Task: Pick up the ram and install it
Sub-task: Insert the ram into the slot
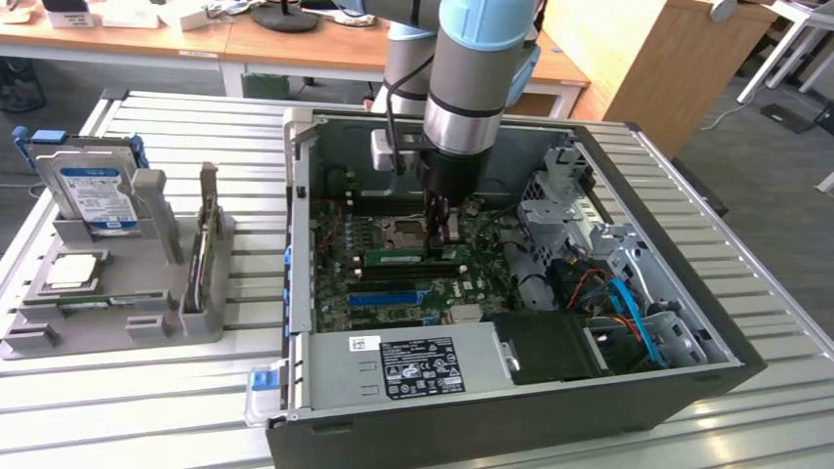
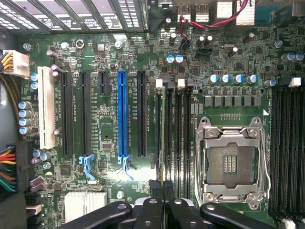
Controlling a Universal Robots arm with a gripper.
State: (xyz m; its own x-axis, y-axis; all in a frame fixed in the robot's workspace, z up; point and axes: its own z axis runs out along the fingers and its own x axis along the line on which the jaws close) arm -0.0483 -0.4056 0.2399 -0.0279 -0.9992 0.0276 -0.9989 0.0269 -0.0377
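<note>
Silver-grey arm (image 1: 459, 93), pale-blue caps (image 1: 489, 21), black claw (image 1: 437, 234)

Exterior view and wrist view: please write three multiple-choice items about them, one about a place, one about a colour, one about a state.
1. Where is the gripper relative to the computer case?
A) outside it
B) inside it, above the motherboard
C) against its outer wall

2. What colour is the hard drive label?
A) red
B) blue
C) yellow

3. In what state is the CPU socket?
A) empty
B) holding a chip
C) under a cooler

Answers: 1 B, it hangs between the case walls; 2 B, blue print covers the upright drive; 3 A, bare contacts show in its frame.
</note>
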